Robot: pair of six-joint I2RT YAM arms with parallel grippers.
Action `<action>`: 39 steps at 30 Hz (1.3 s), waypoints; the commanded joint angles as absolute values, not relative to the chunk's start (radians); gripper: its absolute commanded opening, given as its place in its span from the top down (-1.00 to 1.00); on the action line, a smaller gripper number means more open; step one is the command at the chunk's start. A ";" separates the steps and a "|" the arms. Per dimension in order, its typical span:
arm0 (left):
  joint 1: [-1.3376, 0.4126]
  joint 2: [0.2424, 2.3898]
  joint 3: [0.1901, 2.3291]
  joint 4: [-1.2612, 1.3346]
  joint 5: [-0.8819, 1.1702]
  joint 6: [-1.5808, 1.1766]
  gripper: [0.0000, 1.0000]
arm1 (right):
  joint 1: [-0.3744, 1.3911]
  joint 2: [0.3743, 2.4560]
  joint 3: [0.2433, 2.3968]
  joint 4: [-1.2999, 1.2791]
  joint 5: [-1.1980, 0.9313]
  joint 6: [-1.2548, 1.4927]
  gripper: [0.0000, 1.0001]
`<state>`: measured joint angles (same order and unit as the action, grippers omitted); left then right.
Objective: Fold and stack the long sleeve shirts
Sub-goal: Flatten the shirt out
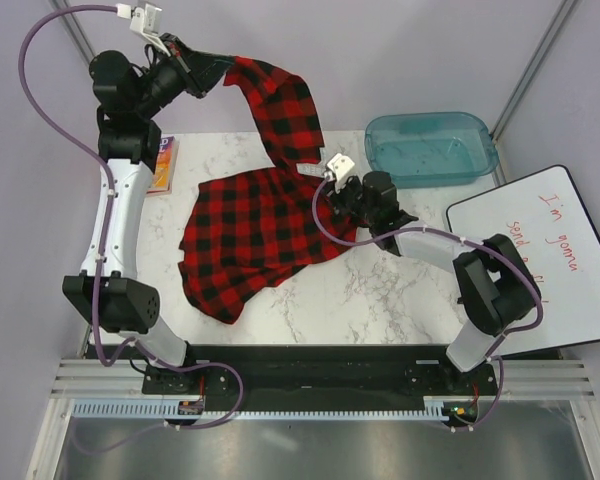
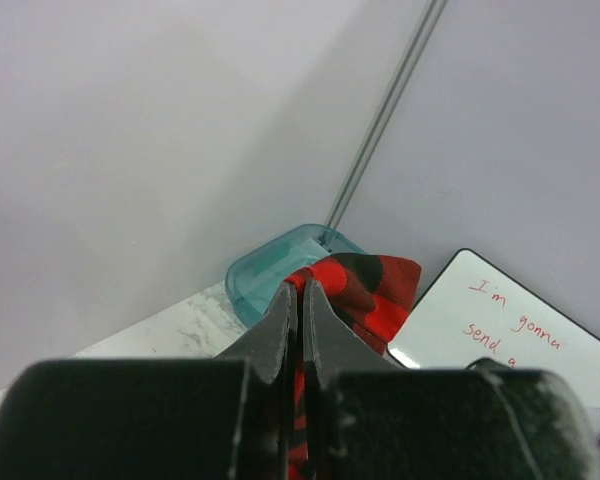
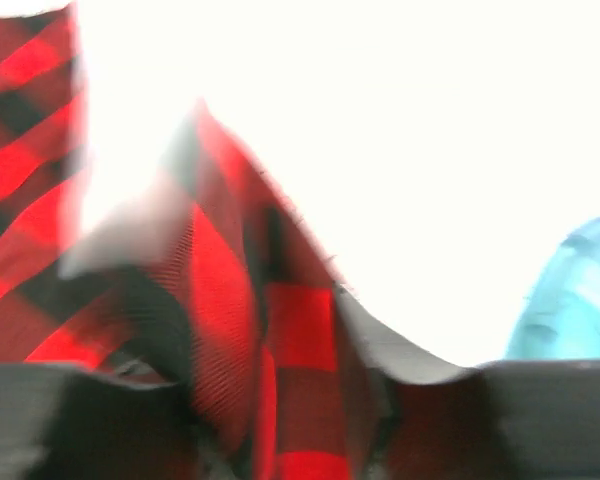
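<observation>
The red-and-black check shirt [image 1: 255, 230] lies mostly bunched on the middle of the marble table [image 1: 380, 300], with one long part drawn up and back to the far left corner. There the left gripper [image 1: 202, 68] is clenched on it, well above the tabletop. The left wrist view confirms this: the jaws are pressed together with red fabric pinched between them and hanging beyond. From above, the right gripper [image 1: 332, 190] sits at the shirt's right edge, low over the table. Its own camera shows a raised fold of plaid between the jaws, but the picture is blurred and washed out. Whether they are clamped on the cloth cannot be told. A teal bin [image 1: 430, 150] stands behind the right gripper, and a whiteboard [image 1: 540, 250] with red handwriting lies to the right, cut off by the frame. A book [image 1: 165, 165] at the table's left edge is partly covered by the left arm [image 1: 120, 215].
</observation>
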<state>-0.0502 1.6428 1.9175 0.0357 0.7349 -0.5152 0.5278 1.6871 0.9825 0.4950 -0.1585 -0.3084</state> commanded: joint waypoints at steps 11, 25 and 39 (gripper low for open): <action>-0.020 1.491 1.749 -0.102 1.001 -0.227 0.96 | 0.403 1.635 1.261 0.378 -0.241 -0.147 1.00; -0.057 1.403 1.242 -0.646 0.943 0.541 -0.36 | 0.351 1.552 1.330 0.137 -0.399 -0.144 1.00; 0.034 2.089 1.715 -0.771 0.462 0.566 -0.27 | 0.348 1.651 1.313 -0.086 -0.371 -0.216 1.00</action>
